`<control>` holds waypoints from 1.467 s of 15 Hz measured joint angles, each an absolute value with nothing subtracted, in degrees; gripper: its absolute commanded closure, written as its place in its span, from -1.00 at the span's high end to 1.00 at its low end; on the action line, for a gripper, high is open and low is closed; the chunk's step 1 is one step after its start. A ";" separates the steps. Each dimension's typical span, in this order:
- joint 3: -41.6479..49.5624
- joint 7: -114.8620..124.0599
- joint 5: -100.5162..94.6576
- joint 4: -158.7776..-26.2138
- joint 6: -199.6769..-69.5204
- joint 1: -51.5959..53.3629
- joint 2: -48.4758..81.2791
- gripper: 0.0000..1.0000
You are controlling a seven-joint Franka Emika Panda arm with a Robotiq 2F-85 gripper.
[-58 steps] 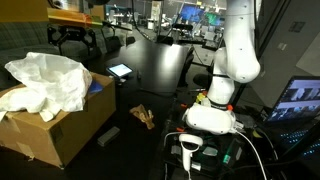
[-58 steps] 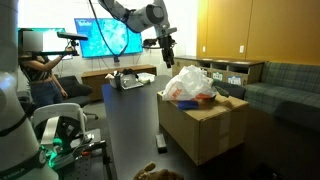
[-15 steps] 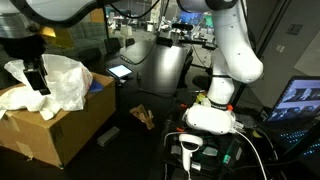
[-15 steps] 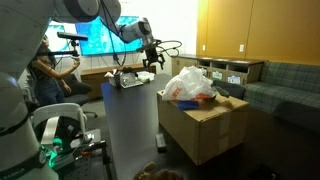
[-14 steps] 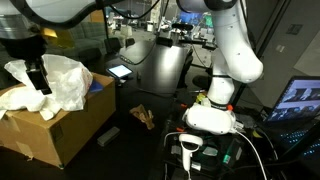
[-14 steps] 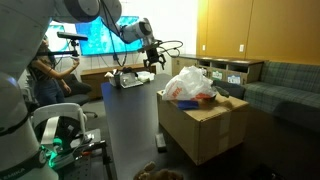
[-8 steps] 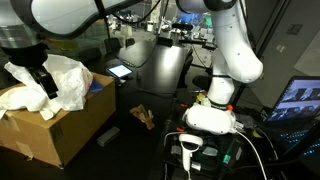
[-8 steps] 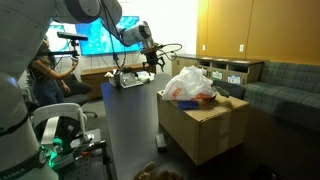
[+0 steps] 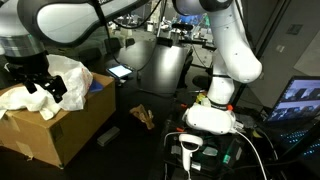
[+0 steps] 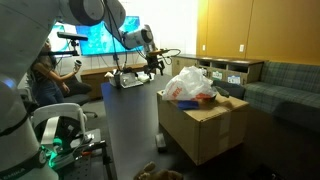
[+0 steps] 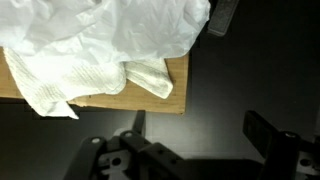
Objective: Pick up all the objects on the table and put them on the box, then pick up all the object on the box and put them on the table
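Gripper [image 11: 198, 122] wide open — holding nothing — over black table [image 11: 250, 80], beside box [image 11: 155, 103] heaped with white plastic bag [image 11: 120, 30], white cloth [image 11: 50, 85]

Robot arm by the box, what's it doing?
The arm's end effector hangs open and empty at the edge of the box. It is right by the white bag and cloth piled on the box. It isn't holding anything. A brown stuffed toy lies on the table.
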State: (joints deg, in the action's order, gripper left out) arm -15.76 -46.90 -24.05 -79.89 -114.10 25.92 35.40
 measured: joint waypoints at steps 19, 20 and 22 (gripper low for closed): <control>-12.93 -60.31 -24.17 -75.43 -119.45 24.84 41.98 1.00; -12.42 -59.07 -24.20 -74.80 -119.49 25.17 42.58 1.00; -11.64 -56.97 -24.21 -73.52 -119.50 25.72 43.75 1.00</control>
